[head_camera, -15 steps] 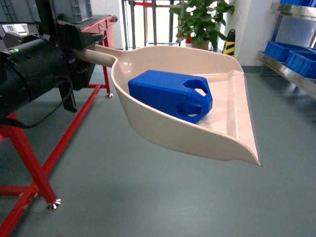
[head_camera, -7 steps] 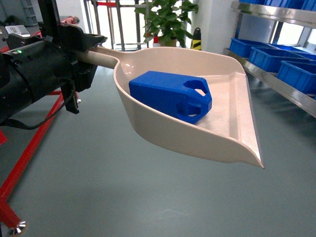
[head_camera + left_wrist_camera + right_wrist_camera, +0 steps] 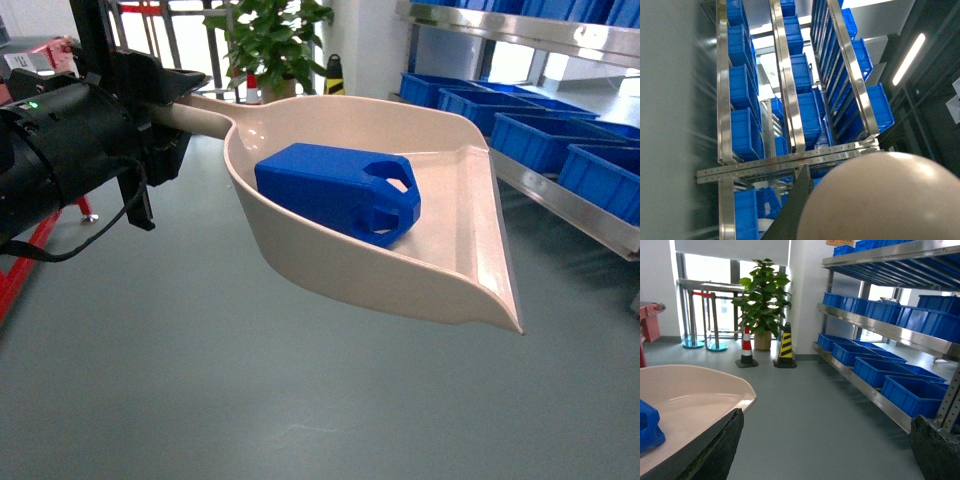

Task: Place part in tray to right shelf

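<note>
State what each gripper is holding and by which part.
The left gripper holds the tray by the end of its long handle; the part rides loose inside. The right gripper is open and holds nothing.

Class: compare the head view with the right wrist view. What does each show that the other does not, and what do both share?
Only the head view shows the whole part lying in the tray, and the left gripper on the tray's handle. Only the right wrist view shows in full the two traffic cones by the windows. Both share the tray, the potted plant, the blue bins and the grey floor.
</note>
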Controlling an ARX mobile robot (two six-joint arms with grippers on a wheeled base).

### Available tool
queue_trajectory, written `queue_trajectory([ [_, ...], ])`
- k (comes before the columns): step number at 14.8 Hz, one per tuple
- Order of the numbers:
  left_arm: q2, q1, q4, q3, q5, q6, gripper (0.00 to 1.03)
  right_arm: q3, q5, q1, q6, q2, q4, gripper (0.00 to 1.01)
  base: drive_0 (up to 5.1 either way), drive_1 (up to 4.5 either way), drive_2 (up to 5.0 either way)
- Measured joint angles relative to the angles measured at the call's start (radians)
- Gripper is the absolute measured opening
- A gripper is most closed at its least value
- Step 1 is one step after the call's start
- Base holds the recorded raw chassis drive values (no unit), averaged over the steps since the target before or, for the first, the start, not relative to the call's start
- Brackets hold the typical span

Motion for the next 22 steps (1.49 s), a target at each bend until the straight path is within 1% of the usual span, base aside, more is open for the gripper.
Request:
queue_trajectory([
  [22, 0.000, 0.000, 0.000, 0.000, -0.001, 0.000, 0.12, 0.000, 0.000, 0.000, 0.000, 0.000, 0.001, 0.98, -1.6, -1.65, -1.6],
])
